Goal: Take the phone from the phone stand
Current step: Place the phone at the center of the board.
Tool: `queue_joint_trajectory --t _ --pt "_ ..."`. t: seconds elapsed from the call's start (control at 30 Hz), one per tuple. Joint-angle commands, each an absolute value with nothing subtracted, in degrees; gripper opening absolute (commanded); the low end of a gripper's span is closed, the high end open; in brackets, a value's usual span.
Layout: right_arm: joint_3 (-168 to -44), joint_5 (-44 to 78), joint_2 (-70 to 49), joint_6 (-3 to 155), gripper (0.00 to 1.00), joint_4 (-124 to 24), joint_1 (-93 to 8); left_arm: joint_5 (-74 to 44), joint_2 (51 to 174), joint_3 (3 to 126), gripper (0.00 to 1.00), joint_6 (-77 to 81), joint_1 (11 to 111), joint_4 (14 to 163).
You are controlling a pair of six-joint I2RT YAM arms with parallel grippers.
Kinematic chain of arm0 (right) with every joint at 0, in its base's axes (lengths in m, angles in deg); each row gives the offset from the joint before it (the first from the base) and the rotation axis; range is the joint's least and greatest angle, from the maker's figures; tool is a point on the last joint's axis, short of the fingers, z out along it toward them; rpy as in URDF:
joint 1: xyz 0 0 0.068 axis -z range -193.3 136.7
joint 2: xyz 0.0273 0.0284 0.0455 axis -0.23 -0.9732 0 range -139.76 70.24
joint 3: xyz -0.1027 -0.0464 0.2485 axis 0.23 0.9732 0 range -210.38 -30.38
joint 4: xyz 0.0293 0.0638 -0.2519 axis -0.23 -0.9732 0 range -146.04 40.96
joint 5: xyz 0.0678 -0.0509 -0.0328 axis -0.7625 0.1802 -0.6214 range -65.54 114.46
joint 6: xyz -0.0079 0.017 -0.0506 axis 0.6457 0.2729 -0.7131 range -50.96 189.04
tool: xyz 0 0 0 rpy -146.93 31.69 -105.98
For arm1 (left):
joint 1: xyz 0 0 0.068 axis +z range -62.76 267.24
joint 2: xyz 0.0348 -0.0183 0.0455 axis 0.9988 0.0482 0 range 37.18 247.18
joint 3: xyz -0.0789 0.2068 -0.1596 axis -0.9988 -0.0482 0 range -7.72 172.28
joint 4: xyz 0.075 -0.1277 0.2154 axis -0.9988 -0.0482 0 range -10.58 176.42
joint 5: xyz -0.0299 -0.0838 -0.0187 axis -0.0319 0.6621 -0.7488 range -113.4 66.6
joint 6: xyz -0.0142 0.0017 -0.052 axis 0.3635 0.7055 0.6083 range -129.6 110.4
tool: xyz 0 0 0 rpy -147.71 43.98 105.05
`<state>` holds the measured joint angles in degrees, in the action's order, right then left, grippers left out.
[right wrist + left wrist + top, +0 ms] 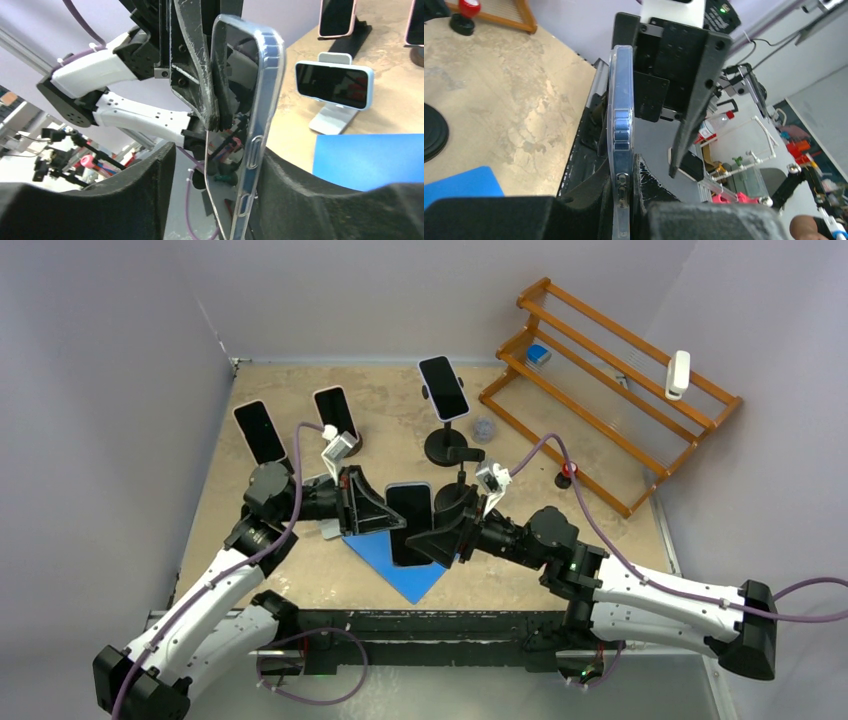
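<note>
A phone in a clear case (410, 523) is held upright in the air over a blue mat (405, 575), off any stand. My left gripper (383, 512) is shut on it; in the left wrist view both pads press the phone's edge (620, 125) at the gripper (625, 180). My right gripper (442, 532) is open around the phone's other side. In the right wrist view the phone (250, 115) rests against the right finger (305, 185), with a wide gap to the left finger (145, 175); the gripper (215, 167) is not closed.
Three other phones stand on stands at the back (260, 432) (336, 412) (444, 387). A phone on a grey stand (332, 85) sits behind the left gripper. An orange wooden rack (610, 390) is at the back right, a red knob (567, 472) near it.
</note>
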<state>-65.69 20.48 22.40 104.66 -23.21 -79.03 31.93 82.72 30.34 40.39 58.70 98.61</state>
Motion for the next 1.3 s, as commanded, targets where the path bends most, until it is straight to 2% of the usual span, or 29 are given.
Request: queue_joint_trajectory --t 0.0,0.17,0.23,0.33,0.37,0.43,0.5,0.6,0.73,0.87,1.1,1.27 --pt "-64.88 16.91 21.67 107.9 0.54 -12.53 -79.39 35.42 81.28 28.7 0.0 43.9 58.94 111.88" --pt "-64.77 15.4 20.46 108.51 0.39 -10.14 -79.39 35.49 82.16 27.68 0.0 45.61 58.94 114.37" --pt "-64.78 15.31 20.43 108.59 0.28 -10.07 -79.39 35.54 82.35 27.32 0.0 46.01 58.94 115.12" --pt "-65.2 16.05 20.93 107.67 0.05 -11.9 -79.38 35.15 82.25 27.4 0.0 44.92 58.94 114.21" --pt "-65.52 16.79 21.23 106.73 0.0 -13.36 -79.39 34.07 82.0 27.87 0.06 43.56 58.94 112.01" --pt "-66.07 18.62 22.02 105.02 0.0 -17.28 -79.39 29.81 80.79 29.57 0.36 39.51 58.96 104.66" --pt "-66.44 20.48 23.05 103.52 0.0 -21.59 -79.39 22.69 79.16 31.38 0.59 35.11 58.94 96.05" --pt "-66.26 23.42 24.2 103.62 0.0 -28.28 -79.39 7.51 77.51 33.88 0.75 29.16 58.94 83.16" --pt "-63.86 25.97 24.06 106.17 0.0 -34.84 -79.35 -4.89 76.46 35.95 0.78 23.12 58.94 74.03" --pt "-59.4 26.2 22.45 110.7 0.0 -32.63 -78.35 -12.27 74.84 35.18 0.78 18.13 58.94 72.18" --pt "-52.48 18.16 14.02 121.26 0.0 -17.5 -73.39 -13.87 74.05 32.88 0.74 13.08 58.94 71.75" --pt "-50.49 18.18 6.15 128.2 0.0 -8.98 -72.05 -11.36 73.41 32.23 0.73 12.94 58.94 72.09"
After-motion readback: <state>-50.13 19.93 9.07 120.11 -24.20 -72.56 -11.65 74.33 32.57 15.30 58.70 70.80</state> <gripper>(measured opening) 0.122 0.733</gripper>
